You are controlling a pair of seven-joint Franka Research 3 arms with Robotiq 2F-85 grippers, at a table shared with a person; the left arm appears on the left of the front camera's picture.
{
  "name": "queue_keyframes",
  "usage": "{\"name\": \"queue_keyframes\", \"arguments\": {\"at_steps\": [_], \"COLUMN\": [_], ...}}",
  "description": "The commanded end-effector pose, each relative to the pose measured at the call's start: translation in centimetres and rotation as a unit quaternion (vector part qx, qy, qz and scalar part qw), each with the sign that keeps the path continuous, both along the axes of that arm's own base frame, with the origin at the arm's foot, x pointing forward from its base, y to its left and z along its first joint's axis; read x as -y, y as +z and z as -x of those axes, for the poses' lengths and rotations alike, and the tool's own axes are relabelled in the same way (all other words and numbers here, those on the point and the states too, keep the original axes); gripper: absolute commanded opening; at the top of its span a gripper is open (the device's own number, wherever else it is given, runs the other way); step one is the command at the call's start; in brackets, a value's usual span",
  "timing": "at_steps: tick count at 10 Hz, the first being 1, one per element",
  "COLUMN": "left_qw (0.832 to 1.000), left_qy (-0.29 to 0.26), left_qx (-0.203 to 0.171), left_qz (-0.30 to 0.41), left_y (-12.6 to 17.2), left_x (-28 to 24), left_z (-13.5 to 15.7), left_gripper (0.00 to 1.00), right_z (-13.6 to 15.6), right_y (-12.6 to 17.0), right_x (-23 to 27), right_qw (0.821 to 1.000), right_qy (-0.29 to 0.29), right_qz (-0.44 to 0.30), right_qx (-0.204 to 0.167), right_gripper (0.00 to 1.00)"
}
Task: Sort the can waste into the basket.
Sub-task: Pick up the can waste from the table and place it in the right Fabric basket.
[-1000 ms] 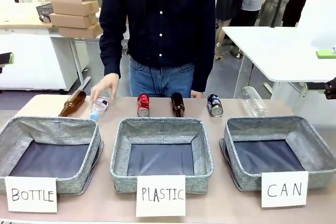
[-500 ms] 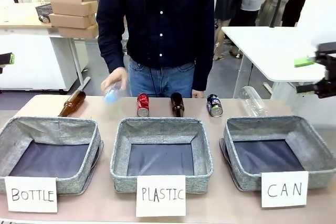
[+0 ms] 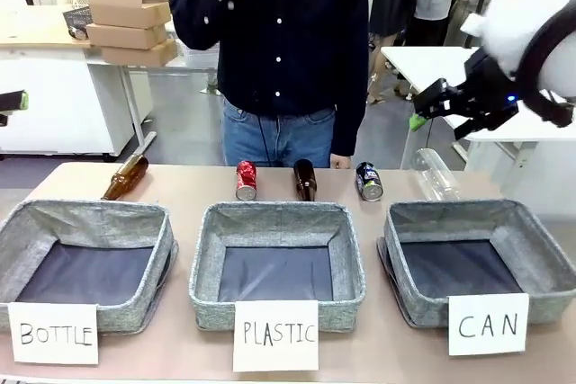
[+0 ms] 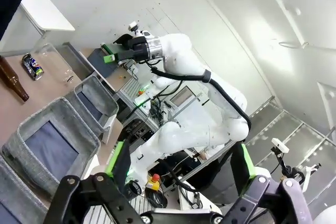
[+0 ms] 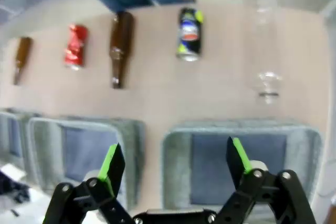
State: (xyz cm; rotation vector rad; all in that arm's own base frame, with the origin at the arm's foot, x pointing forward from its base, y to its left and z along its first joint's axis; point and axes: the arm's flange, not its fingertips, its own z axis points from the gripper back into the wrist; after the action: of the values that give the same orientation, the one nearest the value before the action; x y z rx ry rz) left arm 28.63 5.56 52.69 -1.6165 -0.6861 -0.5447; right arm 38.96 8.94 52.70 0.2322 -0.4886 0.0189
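Two cans lie on their sides along the table's far edge: a shiny red can point(image 3: 246, 180) point(image 5: 76, 52) and a dark printed can point(image 3: 368, 181) point(image 5: 189, 34) point(image 4: 32, 66). The grey basket point(image 3: 450, 209) point(image 5: 241, 131) labelled CAN stands at the front right. My right gripper point(image 3: 430, 107) point(image 5: 176, 163) hangs open and empty, high over the table's right end, above and right of the dark can and looking down on the CAN basket. One green pad of my left gripper point(image 3: 18, 101) peeks in at the far left edge; its fingers point(image 4: 181, 166) stand open, holding nothing.
Two brown glass bottles point(image 3: 124, 176) point(image 3: 305, 179) and a clear plastic bottle point(image 3: 436, 173) also lie in the far row. Baskets labelled BOTTLE point(image 3: 90, 213) and PLASTIC point(image 3: 274, 215) stand left and middle. A person point(image 3: 279, 33) stands behind the table, one hand raised.
The person picked a small plastic bottle off the table and raised that hand. My right arm swung in from the right edge, down and leftwards over the table.
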Motion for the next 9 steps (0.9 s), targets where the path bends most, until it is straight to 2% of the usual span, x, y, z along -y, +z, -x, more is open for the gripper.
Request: {"name": "queue_keyframes", "arguments": {"at_steps": [1, 3, 4, 5, 7, 8, 9], "left_qw": [1.000, 1.000, 1.000, 1.000, 1.000, 1.000, 1.000], "left_qy": [-0.001, -0.001, -0.001, -0.001, -0.001, -0.001, -0.001], "left_qx": [0.013, 0.013, 0.013, 0.013, 0.013, 0.013, 0.013], "left_qz": [0.012, 0.012, 0.012, 0.012, 0.012, 0.012, 0.012], "left_y": [0.3, 0.3, 0.3, 0.3, 0.3, 0.3, 0.3], "left_x": [0.0, 0.0, 0.0, 0.0, 0.0, 0.0, 0.0], "left_z": [0.0, 0.0, 0.0, 0.0, 0.0, 0.0, 0.0], "left_gripper": [1.00, 1.00, 1.00, 1.00, 1.00, 1.00, 1.00], "right_z": [0.3, 0.3, 0.1, -3.9, -12.3, -15.9, -18.9], "right_y": [1.0, 1.0, 0.4, 0.3, -1.8, -4.3, -7.2], "right_x": [0.0, 0.0, 0.3, -1.1, -4.0, -5.7, -6.8], "right_qw": [0.999, 0.999, 1.000, 0.999, 0.997, 0.995, 0.992], "right_qy": [-0.004, -0.004, 0.006, 0.035, 0.018, 0.043, 0.004], "right_qz": [-0.043, -0.043, -0.013, 0.015, 0.065, 0.068, 0.086], "right_qx": [0.022, 0.022, 0.003, -0.003, -0.026, -0.053, -0.090], "right_gripper": [1.00, 1.00, 1.00, 1.00, 1.00, 1.00, 1.00]}}
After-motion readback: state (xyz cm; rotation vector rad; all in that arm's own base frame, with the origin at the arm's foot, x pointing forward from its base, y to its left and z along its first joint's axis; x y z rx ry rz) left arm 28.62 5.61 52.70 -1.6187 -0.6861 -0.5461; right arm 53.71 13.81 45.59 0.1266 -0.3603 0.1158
